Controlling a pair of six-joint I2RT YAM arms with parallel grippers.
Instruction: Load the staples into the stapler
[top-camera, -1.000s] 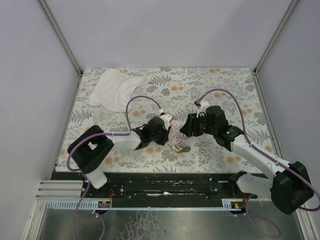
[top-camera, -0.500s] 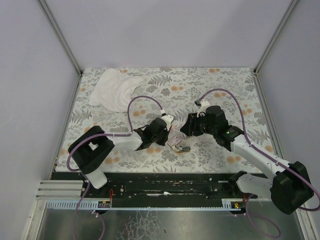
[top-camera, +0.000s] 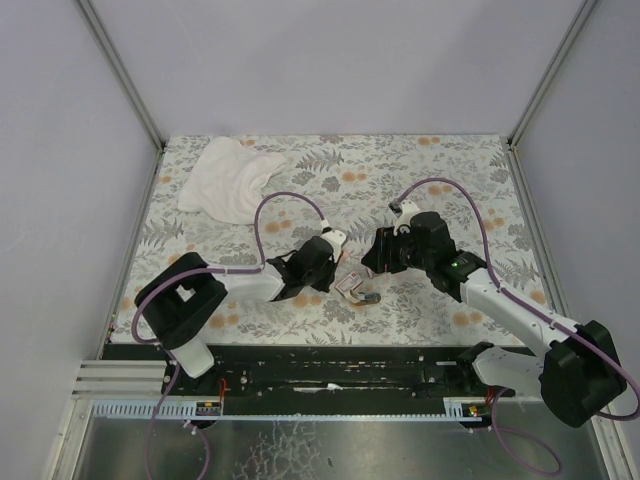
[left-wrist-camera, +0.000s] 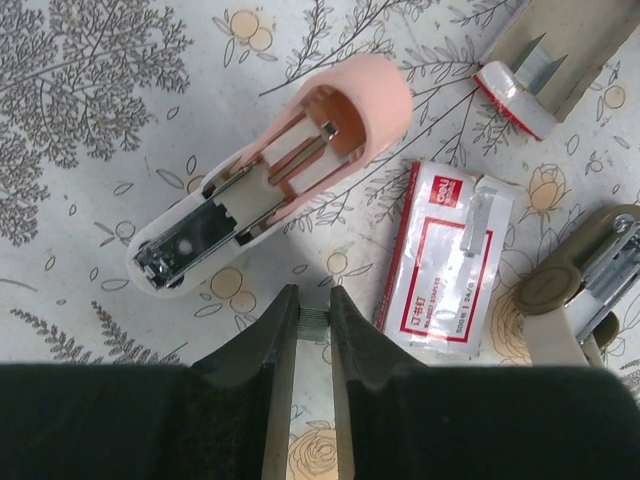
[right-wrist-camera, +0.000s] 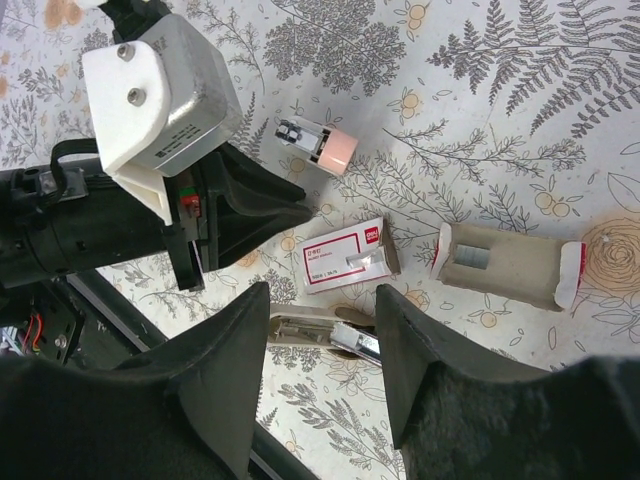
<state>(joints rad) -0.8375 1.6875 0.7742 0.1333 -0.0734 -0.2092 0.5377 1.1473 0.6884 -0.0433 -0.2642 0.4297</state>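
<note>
Closing down since a second earlier, the left pincer (left-wrist-camera: 313, 293) had edged rightward and clenched on a short silver staple strip (left-wrist-camera: 313, 320). Just beside it the stapler (left-wrist-camera: 265, 185) lay on the floral desk (left-wrist-camera: 90, 120), pinkish-tan and hinged open, its channel seemingly unloaded, so insertion remained. Right of that lay the red staples box (left-wrist-camera: 448, 262). The right pincer (right-wrist-camera: 320, 293) hung released, holding nothing.

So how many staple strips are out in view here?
3 staple strips: the first strip pinched in the left gripper, the second strip lying on the red-labelled box, the third strip in the open cardboard tray. More may be hidden inside the box.
</note>
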